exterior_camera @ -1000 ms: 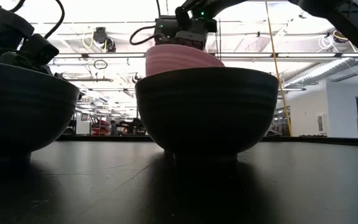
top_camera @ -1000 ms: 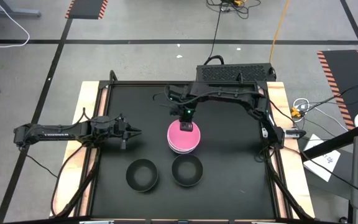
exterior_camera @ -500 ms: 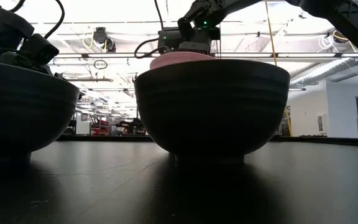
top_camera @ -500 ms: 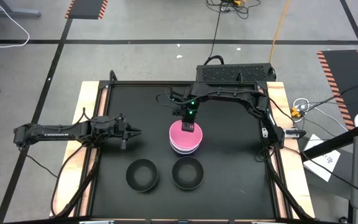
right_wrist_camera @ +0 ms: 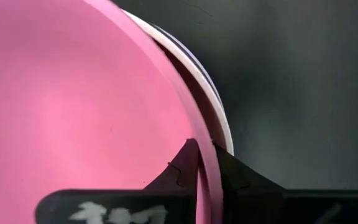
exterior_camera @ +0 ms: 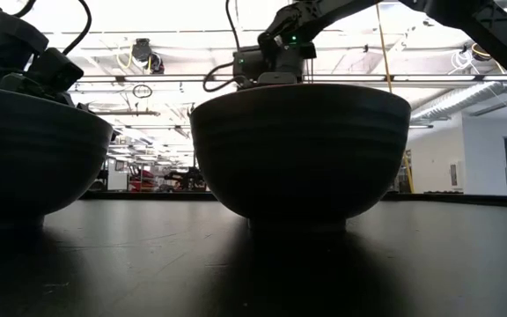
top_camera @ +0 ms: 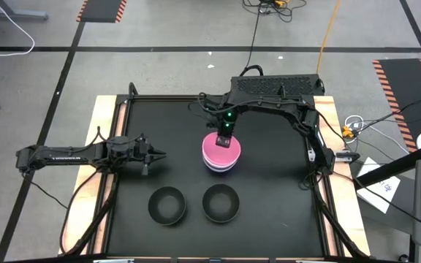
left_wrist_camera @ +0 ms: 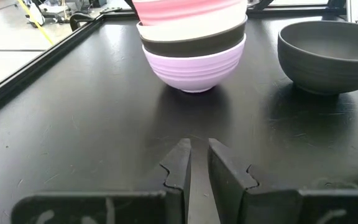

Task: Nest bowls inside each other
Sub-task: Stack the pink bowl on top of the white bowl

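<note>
Pinched at its rim by right gripper (right_wrist_camera: 199, 163): pink bowl (top_camera: 220, 148) (topmost of stack), behind two black bowls (top_camera: 220, 202).

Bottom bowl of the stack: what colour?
Lavender; the bottom bowl shows best in the left wrist view.

Right arm reaches in from far right corner, elbow bent, wrist pointing down mid-tabletop. Right hand (top_camera: 224, 142) clamped tight on pink bowl (top_camera: 219, 150) rim, fingers (right_wrist_camera: 229, 177) either side. Left arm stretched low across left edge, left hand (top_camera: 159, 154) nearly closed, holding nothing.
</note>
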### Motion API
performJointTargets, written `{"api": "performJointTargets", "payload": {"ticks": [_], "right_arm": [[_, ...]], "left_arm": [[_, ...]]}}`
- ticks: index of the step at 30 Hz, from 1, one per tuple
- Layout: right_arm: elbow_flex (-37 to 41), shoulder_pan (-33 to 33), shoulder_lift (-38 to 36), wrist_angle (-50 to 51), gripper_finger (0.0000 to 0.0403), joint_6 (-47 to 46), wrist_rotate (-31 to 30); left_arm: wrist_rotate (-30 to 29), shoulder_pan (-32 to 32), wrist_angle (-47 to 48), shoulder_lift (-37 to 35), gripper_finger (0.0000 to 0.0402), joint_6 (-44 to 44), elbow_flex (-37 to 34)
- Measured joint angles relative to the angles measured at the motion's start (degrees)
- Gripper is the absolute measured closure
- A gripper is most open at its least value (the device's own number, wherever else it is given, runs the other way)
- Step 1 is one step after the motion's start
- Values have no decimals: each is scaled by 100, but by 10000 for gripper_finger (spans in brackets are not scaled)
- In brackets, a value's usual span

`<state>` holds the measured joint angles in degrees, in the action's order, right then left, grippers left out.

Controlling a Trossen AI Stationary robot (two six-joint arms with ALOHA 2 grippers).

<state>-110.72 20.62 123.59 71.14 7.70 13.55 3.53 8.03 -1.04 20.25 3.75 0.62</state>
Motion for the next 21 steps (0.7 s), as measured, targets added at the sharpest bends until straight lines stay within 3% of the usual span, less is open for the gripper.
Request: {"api": "performJointTargets", "payload": {"ticks": [11, 21], "right_arm": [[231, -122, -237, -353, 399, 212, 88], [2460, -48, -1581, -2981, 399, -16, 852]], "left_arm": [[0, 0, 2, 0, 346, 13, 0], [0, 0, -15, -1, 346, 7, 0]]}}
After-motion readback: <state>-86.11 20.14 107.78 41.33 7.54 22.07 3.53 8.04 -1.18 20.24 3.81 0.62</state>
